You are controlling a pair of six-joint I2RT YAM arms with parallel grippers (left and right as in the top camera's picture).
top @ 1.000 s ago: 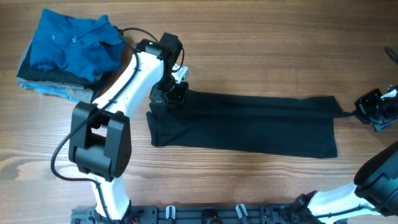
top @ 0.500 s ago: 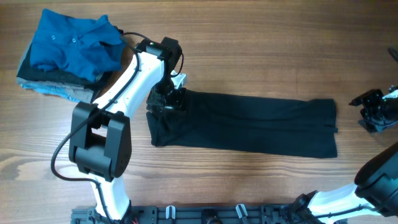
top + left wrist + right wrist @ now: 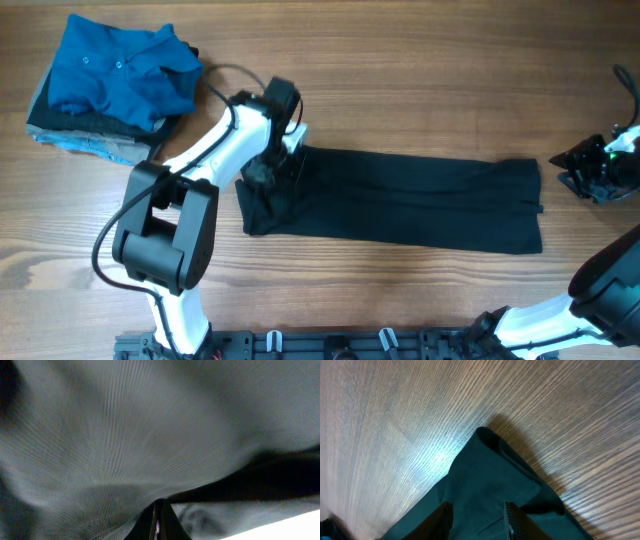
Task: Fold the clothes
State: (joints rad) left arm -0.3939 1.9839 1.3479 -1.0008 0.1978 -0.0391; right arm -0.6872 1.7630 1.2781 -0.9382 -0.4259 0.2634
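From above, we see the black shirt folded into a long strip across the middle of the wooden surface. The left end effector is down on the strip's left end. The right end effector sits beyond the strip's right edge, near it but not touching. At the far left corner a blue shirt lies on top of a pile of grey and light-blue clothes, well apart from the black shirt.

In the left wrist view, dark knit cloth of the black shirt fills almost the whole picture, very close to the lens. The left end effector shows only as dark tips meeting at the bottom edge; we read it as fully closed, with shirt cloth pinched in it.

In the right wrist view, a corner of the black shirt lies flat on the surface. The right end effector has its two fingers standing partly apart, holding nothing.
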